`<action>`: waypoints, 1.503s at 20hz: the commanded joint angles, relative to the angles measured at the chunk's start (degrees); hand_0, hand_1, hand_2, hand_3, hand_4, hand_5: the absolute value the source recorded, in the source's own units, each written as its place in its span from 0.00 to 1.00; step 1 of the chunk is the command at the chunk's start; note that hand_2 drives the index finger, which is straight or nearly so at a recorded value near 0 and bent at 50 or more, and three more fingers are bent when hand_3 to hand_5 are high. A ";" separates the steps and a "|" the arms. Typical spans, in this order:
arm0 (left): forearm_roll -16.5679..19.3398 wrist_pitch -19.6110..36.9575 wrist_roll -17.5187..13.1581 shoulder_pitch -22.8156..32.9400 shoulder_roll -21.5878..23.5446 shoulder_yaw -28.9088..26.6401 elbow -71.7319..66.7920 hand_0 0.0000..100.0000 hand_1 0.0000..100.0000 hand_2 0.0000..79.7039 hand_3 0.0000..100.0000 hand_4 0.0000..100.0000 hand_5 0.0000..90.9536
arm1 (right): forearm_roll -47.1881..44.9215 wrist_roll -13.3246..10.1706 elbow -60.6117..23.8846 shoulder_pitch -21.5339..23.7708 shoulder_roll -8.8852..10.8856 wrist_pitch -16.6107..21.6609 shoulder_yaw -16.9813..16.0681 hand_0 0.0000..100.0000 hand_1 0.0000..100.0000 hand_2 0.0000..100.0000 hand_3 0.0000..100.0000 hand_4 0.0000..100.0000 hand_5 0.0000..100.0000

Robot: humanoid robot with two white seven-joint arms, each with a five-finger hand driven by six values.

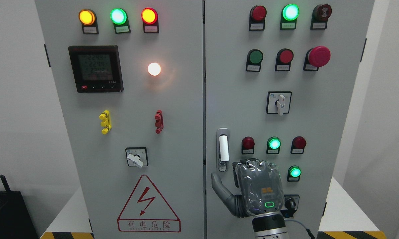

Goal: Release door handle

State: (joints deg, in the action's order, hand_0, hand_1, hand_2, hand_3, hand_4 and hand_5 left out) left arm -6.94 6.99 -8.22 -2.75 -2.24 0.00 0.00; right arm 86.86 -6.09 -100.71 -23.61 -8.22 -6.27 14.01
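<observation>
A grey cabinet (172, 132) with two doors fills most of the view, standing on a white bench (70, 212) whose near edge carries yellow-and-black hazard tape (66, 235). White walls (17, 99) flank it on both sides, and a dark object sits at the far lower left, partly cut off.

The left door bears three lit lamps along the top, amber, green and red, a black meter (96, 68) with a dim display, a glowing white lamp (154, 69), a yellow clip (105, 121), a red clip (158, 121), a rotary switch (136, 157) and a red-bordered warning triangle (148, 205) with a lightning bolt.

The right door carries more lamps and buttons, a red mushroom stop button (319, 56) and a selector switch (279, 103). The handle (223, 149) is set upright near the left edge of this door, about mid-height, with a white grip in a metal recess.

The right hand (252, 189) comes up from the bottom edge, right of the middle, its back wrapped in clear film. It sits just below and to the right of the handle, apart from it. The thumb (219, 187) sticks out to the left, below the handle; the fingers curl forward at the top and appear to hold nothing
</observation>
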 commanded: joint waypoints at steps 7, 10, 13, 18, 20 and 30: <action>0.00 -0.05 0.04 -0.06 -0.04 -0.62 -0.97 0.12 0.39 0.00 0.00 0.00 0.00 | 0.24 0.12 2.80 -2.23 -0.13 -0.23 -0.47 0.31 0.00 0.93 1.00 0.94 0.95; 0.00 -0.05 0.04 -0.06 -0.04 -0.62 -0.97 0.12 0.39 0.00 0.00 0.00 0.00 | 0.24 1.08 2.98 -2.23 -0.13 -0.23 -0.47 0.31 0.00 0.93 1.00 0.94 0.95; 0.00 -0.05 0.04 -0.06 0.04 -0.62 -0.97 0.12 0.39 0.00 0.00 0.00 0.00 | 0.15 1.43 2.98 -2.49 -0.13 -0.23 -0.47 0.31 0.00 0.93 1.00 0.94 0.95; 0.00 -0.05 0.04 -0.06 -0.04 -0.62 -0.97 0.12 0.39 0.00 0.00 0.00 0.00 | 0.15 1.43 2.98 -3.28 -0.13 -0.23 -0.82 0.30 0.00 0.93 1.00 0.94 0.95; 0.00 -0.05 0.04 0.02 -0.04 -0.62 -0.97 0.12 0.39 0.00 0.00 0.00 0.00 | 0.15 1.52 2.98 -3.45 -0.13 -0.23 -0.82 0.30 0.00 0.93 1.00 0.94 0.95; 0.00 -0.05 0.04 -0.06 -0.04 -0.62 -0.97 0.12 0.39 0.00 0.00 0.00 0.00 | 0.15 1.52 4.21 -4.60 -0.13 -0.41 -0.82 0.31 0.00 0.93 1.00 0.94 0.95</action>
State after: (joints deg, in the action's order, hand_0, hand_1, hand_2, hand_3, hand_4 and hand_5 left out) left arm -6.94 6.99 -8.22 -2.77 -2.27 0.00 0.00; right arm 87.02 -4.59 -97.41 -27.78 -8.35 -6.62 13.31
